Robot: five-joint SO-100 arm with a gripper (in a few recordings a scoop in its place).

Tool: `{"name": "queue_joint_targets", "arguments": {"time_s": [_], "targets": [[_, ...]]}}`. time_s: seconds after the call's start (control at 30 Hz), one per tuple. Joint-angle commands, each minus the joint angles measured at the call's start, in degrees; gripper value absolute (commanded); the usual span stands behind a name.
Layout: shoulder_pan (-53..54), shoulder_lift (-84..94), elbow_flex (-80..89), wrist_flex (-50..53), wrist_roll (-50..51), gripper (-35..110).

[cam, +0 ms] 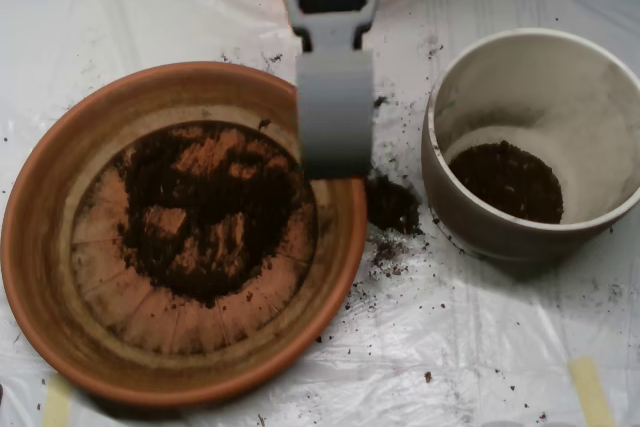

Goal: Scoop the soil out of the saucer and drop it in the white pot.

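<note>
Our claw (335, 117) hung over the saucer (50, 247)'s right rim; we couldn't tell whether it was parted or together. We judged it should dip left into the soil (205, 212), then carry well clear to the white pot (470, 217), past the spilled clump (392, 205).

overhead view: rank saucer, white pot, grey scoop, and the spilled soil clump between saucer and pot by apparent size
1. saucer, clearly widest.
2. white pot, smaller across.
3. grey scoop; it sits above the table, nearer the camera, so it may look larger than it is.
4. spilled soil clump on the plastic sheet, smallest.
</note>
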Motion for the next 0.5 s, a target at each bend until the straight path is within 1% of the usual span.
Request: {"name": "queue_joint_targets", "arguments": {"time_s": [0.0, 0.1, 0.23, 0.47], "targets": [[3.5, 6.2, 9.7, -5.0, -2.5, 38], [5.7, 7.1, 18.2, -9.5, -4.3, 39], [8.5, 5.4, 25.2, -14.2, -6.3, 40], [12.4, -3.0, 28.6, -19.9, -8.5, 40]]}}
